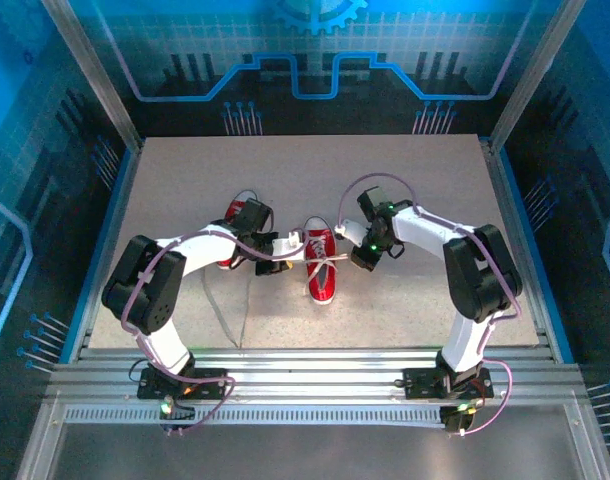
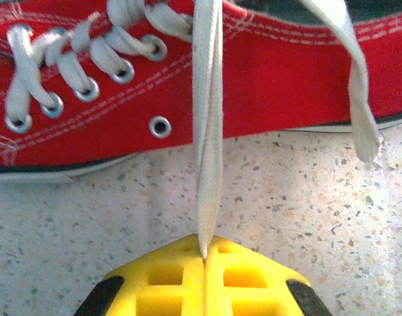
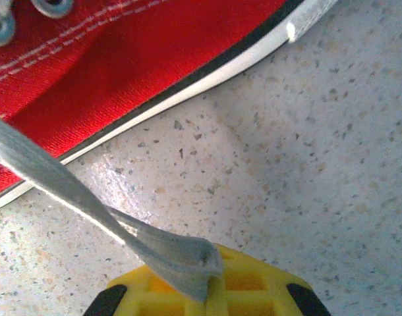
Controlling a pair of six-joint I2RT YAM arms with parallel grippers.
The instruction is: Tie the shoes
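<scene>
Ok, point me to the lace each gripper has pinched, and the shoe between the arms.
Left lace [image 2: 206,164]: left wrist view, mid-strand.
Right lace [image 3: 56,179]: right wrist view, flat strand.
Shoe [image 1: 323,285]: top view, red canvas.

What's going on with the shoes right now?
Both arms are working on the sneaker in the middle of the table. The left gripper is shut on one white lace, and the right gripper is shut on the other lace, each stretched toward its own side. The second sneaker lies behind the left arm.
</scene>
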